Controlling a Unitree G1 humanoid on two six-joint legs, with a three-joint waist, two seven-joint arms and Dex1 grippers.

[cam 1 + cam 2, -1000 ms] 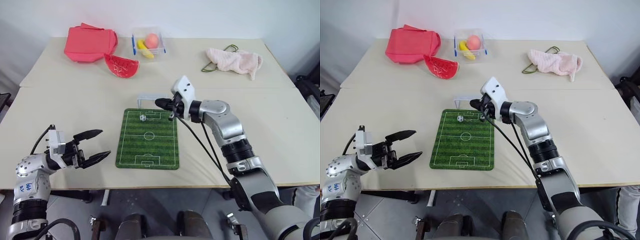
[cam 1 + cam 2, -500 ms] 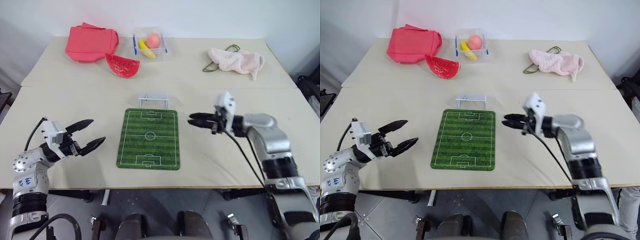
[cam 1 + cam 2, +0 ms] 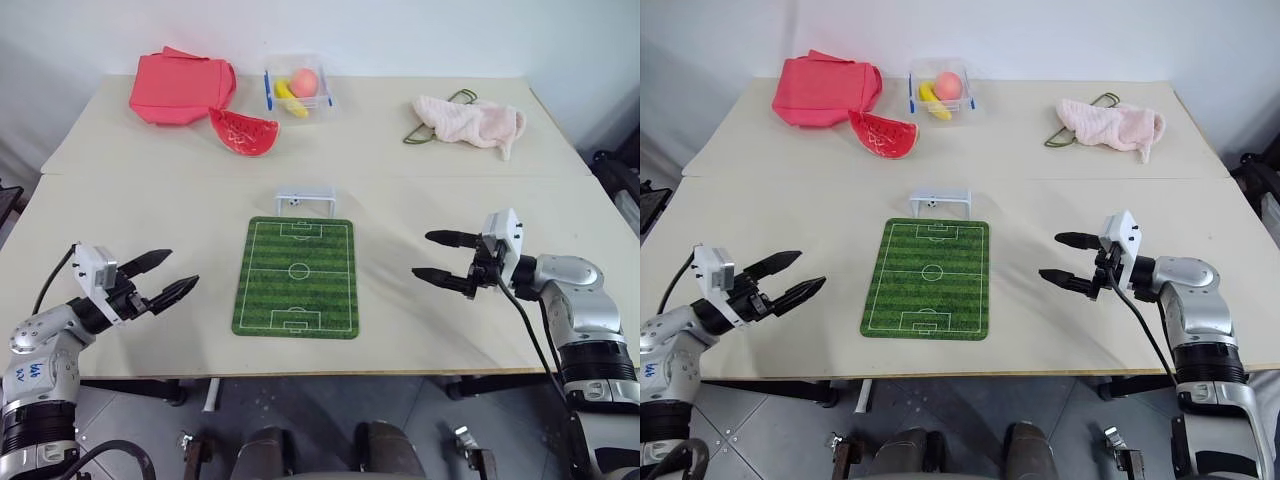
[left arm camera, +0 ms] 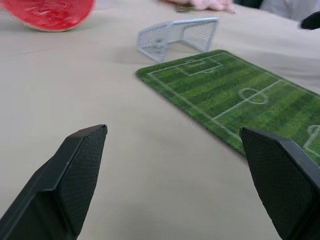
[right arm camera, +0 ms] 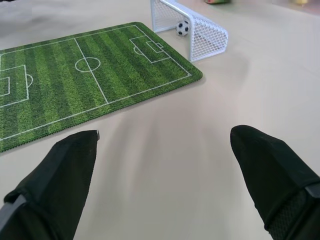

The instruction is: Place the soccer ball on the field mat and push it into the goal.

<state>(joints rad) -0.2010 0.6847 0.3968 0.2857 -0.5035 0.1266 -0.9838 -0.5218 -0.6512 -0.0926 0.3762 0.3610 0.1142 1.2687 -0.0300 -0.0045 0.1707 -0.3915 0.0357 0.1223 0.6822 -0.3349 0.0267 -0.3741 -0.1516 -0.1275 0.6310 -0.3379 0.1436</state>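
The two head views looked forward and down from above the near edge of the table [image 3: 150, 200], one eye set slightly beside the other, so both took in the whole tabletop. The field mat [image 3: 297, 276] lay near centre with the goal [image 3: 306, 201] at its 12 o'clock. The left wrist view sat low, close over the surface, facing across the mat [image 4: 240, 95] toward the goal [image 4: 177, 35]. The right wrist view, equally low, faced the mat [image 5: 80, 75] and goal [image 5: 192, 27] from the opposite side. All four shared mat and goal.
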